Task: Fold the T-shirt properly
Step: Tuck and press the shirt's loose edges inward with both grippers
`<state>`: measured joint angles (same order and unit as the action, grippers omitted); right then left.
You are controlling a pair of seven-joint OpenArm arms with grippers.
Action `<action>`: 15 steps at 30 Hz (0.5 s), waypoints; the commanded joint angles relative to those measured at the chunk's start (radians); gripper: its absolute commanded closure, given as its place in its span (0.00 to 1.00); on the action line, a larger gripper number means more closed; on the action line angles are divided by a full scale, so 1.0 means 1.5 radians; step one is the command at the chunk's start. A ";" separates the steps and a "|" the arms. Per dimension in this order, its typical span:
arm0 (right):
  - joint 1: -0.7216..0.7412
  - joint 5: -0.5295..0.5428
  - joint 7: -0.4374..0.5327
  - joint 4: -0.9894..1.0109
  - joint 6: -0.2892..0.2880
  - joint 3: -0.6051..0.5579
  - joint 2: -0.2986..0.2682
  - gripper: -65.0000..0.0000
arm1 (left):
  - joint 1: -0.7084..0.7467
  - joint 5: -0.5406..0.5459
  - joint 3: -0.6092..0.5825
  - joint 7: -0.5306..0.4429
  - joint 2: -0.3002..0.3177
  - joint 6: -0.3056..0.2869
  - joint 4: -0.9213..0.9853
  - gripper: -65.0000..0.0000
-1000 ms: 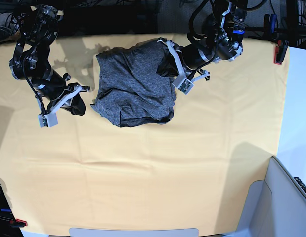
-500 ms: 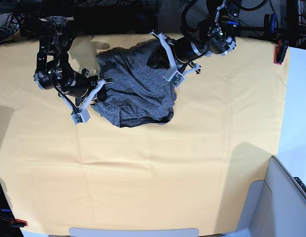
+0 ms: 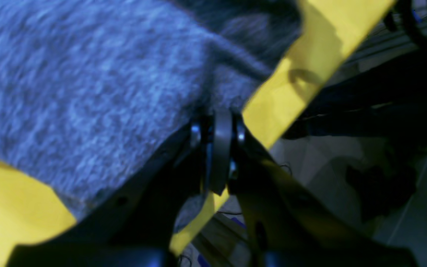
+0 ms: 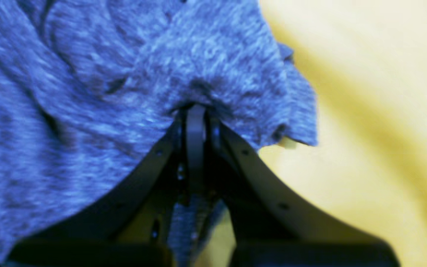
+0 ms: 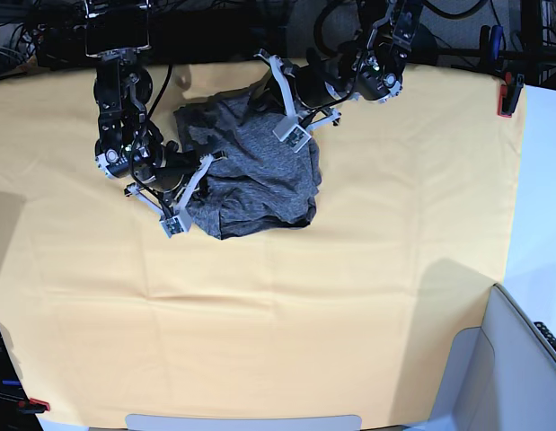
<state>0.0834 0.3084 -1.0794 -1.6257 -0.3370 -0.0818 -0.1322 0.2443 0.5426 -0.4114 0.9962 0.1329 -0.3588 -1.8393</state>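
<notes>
The T-shirt [image 5: 251, 175], a plain heathered charcoal-grey knit, is lying bunched near the far edge of the yellow worktop [image 5: 349, 296]. The left hand [image 3: 215, 122] is pinching fabric at the shirt's far edge, and the right hand [image 4: 195, 111] is pinching a gathered fold on its side. The cloth looks thin, light and limp, so it will likely sag; hems or corners seem the best holds.

T-shirt [image 5: 251, 171]: heathered charcoal-grey knit, plain, bunched into a rumpled, roughly folded heap at the far-centre of the yellow cloth; fabric puckered at left and far edges, near hem dark and curled.
</notes>
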 commanded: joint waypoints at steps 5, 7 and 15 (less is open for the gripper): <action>0.044 -0.060 -0.005 -0.009 0.005 0.006 -0.003 1.00 | 0.023 0.005 0.000 -0.004 0.047 -0.001 0.015 0.97; 0.054 -0.061 -0.005 -0.009 0.005 0.007 -0.005 1.00 | 0.028 0.005 0.000 -0.005 0.055 -0.001 0.015 0.97; 0.079 -0.059 -0.003 -0.016 0.005 0.008 0.012 1.00 | 0.028 0.005 -0.003 -0.005 0.055 -0.001 0.015 0.97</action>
<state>0.1726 0.2115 -1.1046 -1.6238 -0.3328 -0.0723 -0.1192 0.2821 0.5869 -0.4171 0.9527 0.2054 -0.3698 -1.8133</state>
